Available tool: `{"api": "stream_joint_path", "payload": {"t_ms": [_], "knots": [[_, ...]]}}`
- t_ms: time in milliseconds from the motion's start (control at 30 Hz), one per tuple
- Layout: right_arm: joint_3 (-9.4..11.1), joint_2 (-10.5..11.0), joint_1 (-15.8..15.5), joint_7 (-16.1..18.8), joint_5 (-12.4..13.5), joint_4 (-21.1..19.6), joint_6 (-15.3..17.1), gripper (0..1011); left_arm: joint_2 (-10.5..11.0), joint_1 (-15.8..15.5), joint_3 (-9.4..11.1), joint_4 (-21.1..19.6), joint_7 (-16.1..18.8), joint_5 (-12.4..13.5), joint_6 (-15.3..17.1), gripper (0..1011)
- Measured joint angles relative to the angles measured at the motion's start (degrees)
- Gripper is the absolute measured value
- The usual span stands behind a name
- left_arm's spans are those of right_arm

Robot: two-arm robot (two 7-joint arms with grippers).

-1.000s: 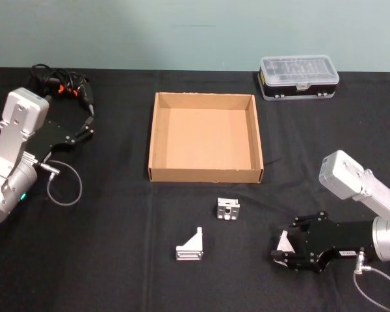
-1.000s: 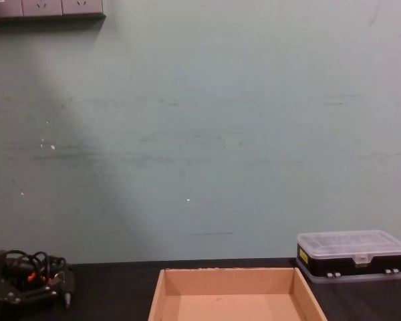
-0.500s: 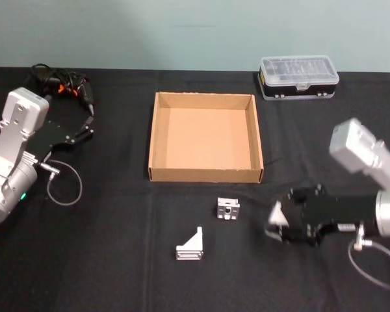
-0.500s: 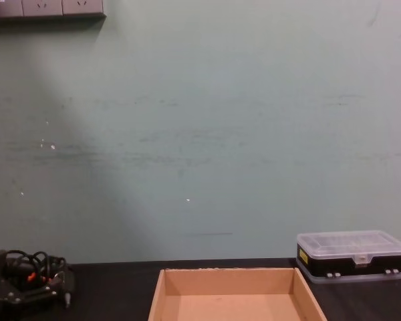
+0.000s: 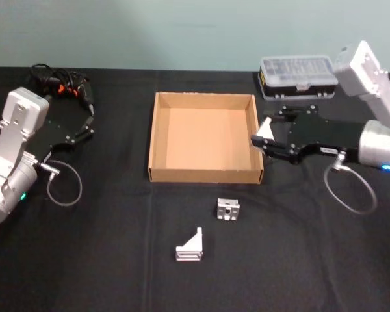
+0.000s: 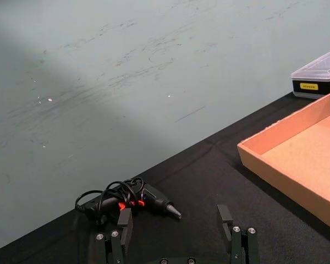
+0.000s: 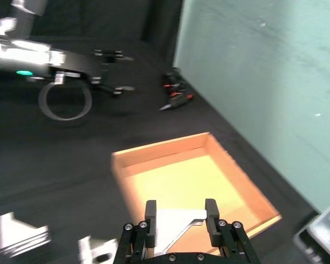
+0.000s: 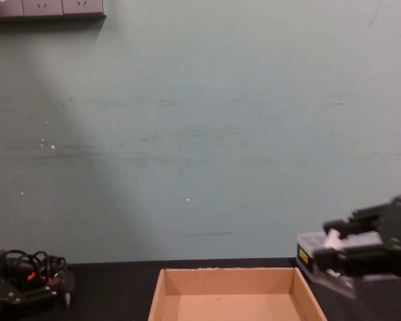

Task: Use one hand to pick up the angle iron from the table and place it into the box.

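My right gripper (image 5: 262, 137) hangs over the right wall of the tan cardboard box (image 5: 205, 174), shut on a silver angle iron (image 5: 266, 127). In the right wrist view the angle iron (image 7: 179, 225) sits between the two black fingers (image 7: 150, 215), above the box (image 7: 192, 176). The chest view has the right gripper (image 8: 344, 249) raised above the box's (image 8: 230, 281) right side. Two more angle irons (image 5: 228, 208) (image 5: 190, 247) lie on the black table (image 5: 104, 260) in front of the box. My left gripper (image 6: 175, 223) rests open at the far left.
A black case with a clear lid (image 5: 299, 76) stands behind my right arm at the back right. A glue gun with a coiled cord (image 5: 62, 88) lies at the back left, just beyond the left gripper (image 5: 84, 127). A loop of cable (image 5: 65, 185) lies beside the left arm.
My right gripper has risen from the table's front right with the angle iron and swung back and left to the box's right wall. The left arm has not moved.
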Motion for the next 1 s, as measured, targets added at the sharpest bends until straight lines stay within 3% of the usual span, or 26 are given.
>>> {"api": "stream_joint_path", "payload": {"t_ms": [67, 100, 200, 533, 700, 1000], "knots": [[-0.81, -2.50, 2.09, -0.86, -1.48, 3.14, -0.58, 534, 0.00, 0.00, 0.00, 0.00, 0.00, 0.00, 0.00, 1000], [-0.81, -2.50, 2.09, -0.86, -1.48, 3.14, -0.58, 534, 0.00, 0.00, 0.00, -0.01, 0.00, 0.00, 0.00, 1000], [-2.29, -6.67, 5.49, -1.23, -3.41, 8.80, -1.69, 534, 0.00, 0.00, 0.00, 0.00, 0.00, 0.00, 0.00, 1000], [-5.94, -14.43, 11.98, 1.07, -6.63, 23.19, -4.21, 534, 0.00, 0.00, 0.00, 0.00, 0.00, 0.00, 0.00, 1000], [-6.96, -16.51, 13.43, 2.31, -7.51, 27.78, -5.01, 534, 0.00, 0.00, 0.00, 0.00, 0.00, 0.00, 0.00, 1000], [-8.06, -18.05, 14.37, 3.79, -8.60, 31.08, -5.31, 534, 0.00, 0.00, 0.00, 0.00, 0.00, 0.00, 0.00, 1000]]}}
